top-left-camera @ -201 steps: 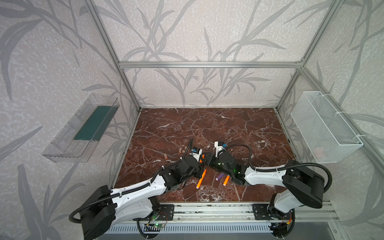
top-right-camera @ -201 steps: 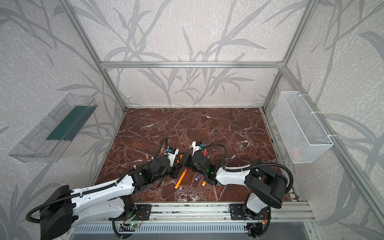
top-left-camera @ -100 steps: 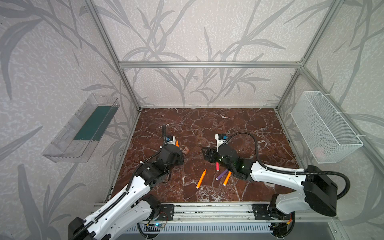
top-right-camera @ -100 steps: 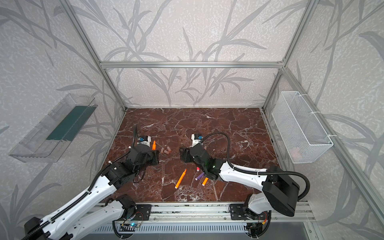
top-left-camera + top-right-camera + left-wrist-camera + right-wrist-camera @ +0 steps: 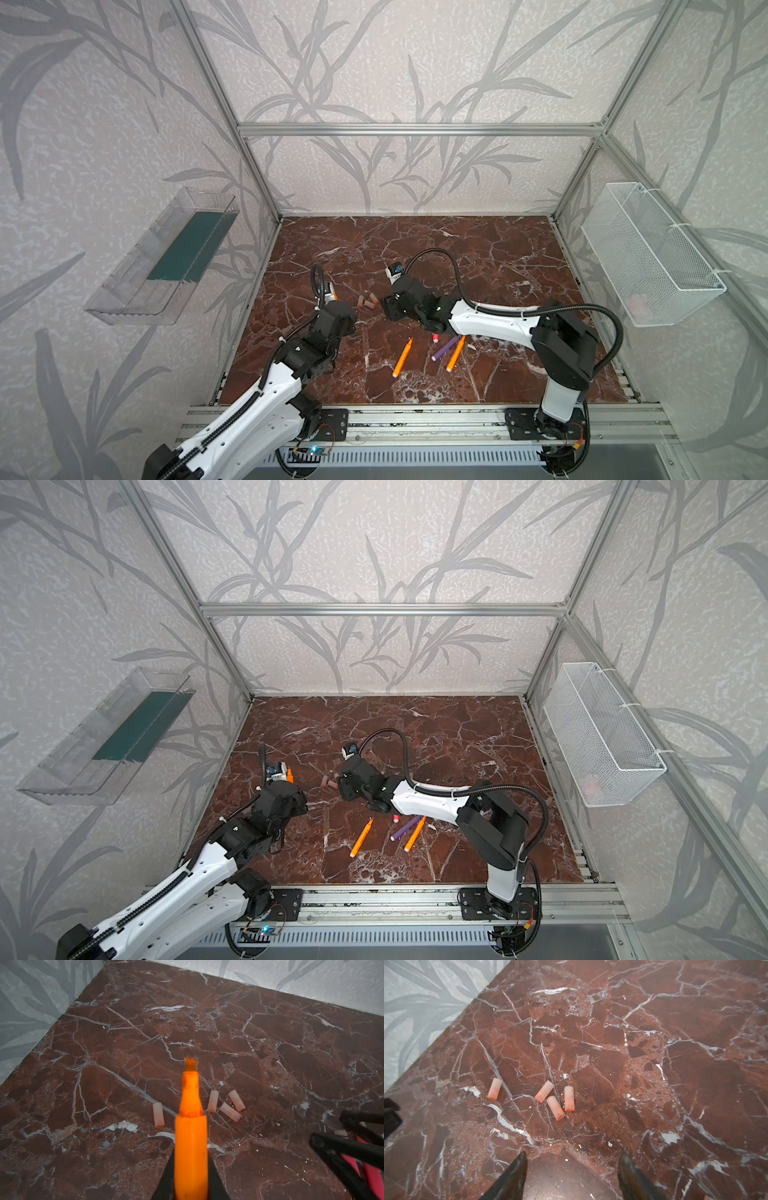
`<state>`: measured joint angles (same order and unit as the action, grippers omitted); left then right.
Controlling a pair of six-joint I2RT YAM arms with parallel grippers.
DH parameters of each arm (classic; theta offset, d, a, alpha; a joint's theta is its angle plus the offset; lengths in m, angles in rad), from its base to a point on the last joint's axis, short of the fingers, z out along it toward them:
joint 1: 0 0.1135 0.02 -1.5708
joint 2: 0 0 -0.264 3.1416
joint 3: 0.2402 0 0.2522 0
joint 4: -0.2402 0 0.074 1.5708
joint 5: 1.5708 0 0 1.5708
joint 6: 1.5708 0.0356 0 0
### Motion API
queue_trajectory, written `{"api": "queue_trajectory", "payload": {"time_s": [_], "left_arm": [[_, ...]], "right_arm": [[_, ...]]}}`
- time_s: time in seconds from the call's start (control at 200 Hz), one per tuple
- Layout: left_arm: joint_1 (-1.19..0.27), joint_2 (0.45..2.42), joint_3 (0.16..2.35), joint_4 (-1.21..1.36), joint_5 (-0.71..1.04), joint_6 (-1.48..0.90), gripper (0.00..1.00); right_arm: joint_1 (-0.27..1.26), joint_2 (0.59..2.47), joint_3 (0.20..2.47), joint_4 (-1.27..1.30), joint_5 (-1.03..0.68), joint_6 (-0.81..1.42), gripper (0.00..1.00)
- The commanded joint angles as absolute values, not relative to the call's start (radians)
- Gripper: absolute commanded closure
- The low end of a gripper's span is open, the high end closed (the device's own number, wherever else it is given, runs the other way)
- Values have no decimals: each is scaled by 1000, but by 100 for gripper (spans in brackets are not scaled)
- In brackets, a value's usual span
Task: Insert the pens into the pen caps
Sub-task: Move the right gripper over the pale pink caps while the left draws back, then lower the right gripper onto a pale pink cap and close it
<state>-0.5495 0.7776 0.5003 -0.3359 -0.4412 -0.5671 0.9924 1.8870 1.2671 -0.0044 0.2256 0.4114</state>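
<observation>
Clearly early: left gripper [image 5: 190, 1172] clamps uncapped orange pen [image 5: 190, 1136]; right gripper [image 5: 572, 1156] wide, empty; four caps [image 5: 555, 1108] ahead of it, none fitted.

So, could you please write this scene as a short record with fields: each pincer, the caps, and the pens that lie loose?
left pincer: shut on orange pen, tip bare
right pincer: open, empty, over the marble tabletop
pen caps: four visible, lying flat; three clustered, one apart
loose pens: two orange, one purple pen, two pink-red pens partly under the right arm
</observation>
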Motion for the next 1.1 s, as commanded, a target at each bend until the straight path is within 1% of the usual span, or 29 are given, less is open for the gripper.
{"api": "queue_trajectory", "payload": {"time_s": [0.0,0.09,0.265,0.365,0.59,0.78,1.095], "left_arm": [[-542,772,518,-264,-471,-571,100],[-532,763,514,-275,-469,-579,100],[-521,709,517,-308,-495,-573,100],[-521,682,512,-316,-495,-570,100],[-520,683,513,-318,-495,-571,100],[-519,697,516,-314,-491,-571,100],[-519,698,514,-311,-485,-571,100]], "right_arm": [[984,2006,1412,-114,227,322,36],[973,2108,1532,-181,224,300,43],[947,2258,1734,-289,221,276,47],[939,2313,1804,-327,199,270,49],[934,2372,1869,-364,193,259,52],[934,2405,1904,-388,173,261,58],[934,2425,1919,-417,178,284,61]]}}
